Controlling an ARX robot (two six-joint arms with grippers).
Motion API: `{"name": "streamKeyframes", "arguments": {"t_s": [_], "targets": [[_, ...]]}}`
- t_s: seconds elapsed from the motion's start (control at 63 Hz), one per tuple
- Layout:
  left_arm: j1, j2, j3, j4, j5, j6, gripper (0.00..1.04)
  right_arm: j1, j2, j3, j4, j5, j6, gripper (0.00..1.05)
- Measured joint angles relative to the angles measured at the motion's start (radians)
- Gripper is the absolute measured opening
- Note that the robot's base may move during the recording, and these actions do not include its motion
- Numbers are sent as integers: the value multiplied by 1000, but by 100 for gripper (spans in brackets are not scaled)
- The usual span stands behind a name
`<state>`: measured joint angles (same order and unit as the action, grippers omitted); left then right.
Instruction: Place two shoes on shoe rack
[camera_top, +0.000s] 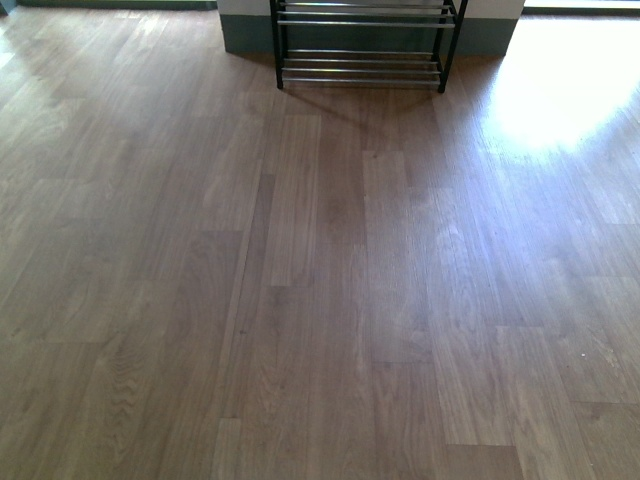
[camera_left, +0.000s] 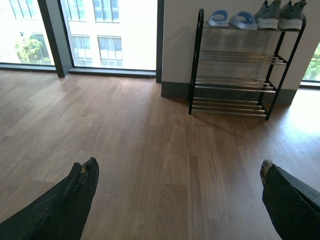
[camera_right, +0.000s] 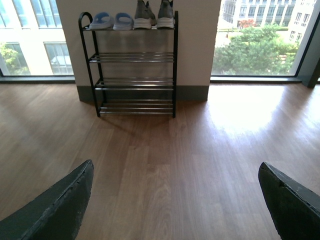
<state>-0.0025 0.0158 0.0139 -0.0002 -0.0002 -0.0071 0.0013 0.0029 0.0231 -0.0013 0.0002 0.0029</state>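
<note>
Shoes (camera_right: 154, 14) sit at rack (camera_right: 134, 57) top edge; both pincers (camera_left: 177, 175) (camera_right: 175, 175) released over bare floor (camera_top: 320, 300).

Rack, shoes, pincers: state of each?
Rack: upright against the wall, lower three shelves bare.
Sneakers: both on the top shelf, side by side, upright.
Slippers: on the top shelf, beside the sneakers.
Left pincer: open, holding nothing.
Right pincer: open, holding nothing.

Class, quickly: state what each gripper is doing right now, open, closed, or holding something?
Left gripper: open, fingers spread wide, holding nothing.
Right gripper: open, fingers spread wide, holding nothing.
</note>
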Motion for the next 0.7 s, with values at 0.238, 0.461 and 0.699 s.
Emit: {"name": "streamKeyframes", "arguments": {"t_s": [0.238, 0.461, 0.699], "targets": [[0, 0, 0, 0, 0, 0, 95, 0, 0, 0, 0, 0, 0, 96], [0, 0, 0, 0, 0, 0, 95, 0, 0, 0, 0, 0, 0, 96], [0, 0, 0, 0, 0, 0, 95, 0, 0, 0, 0, 0, 0, 96]]}}
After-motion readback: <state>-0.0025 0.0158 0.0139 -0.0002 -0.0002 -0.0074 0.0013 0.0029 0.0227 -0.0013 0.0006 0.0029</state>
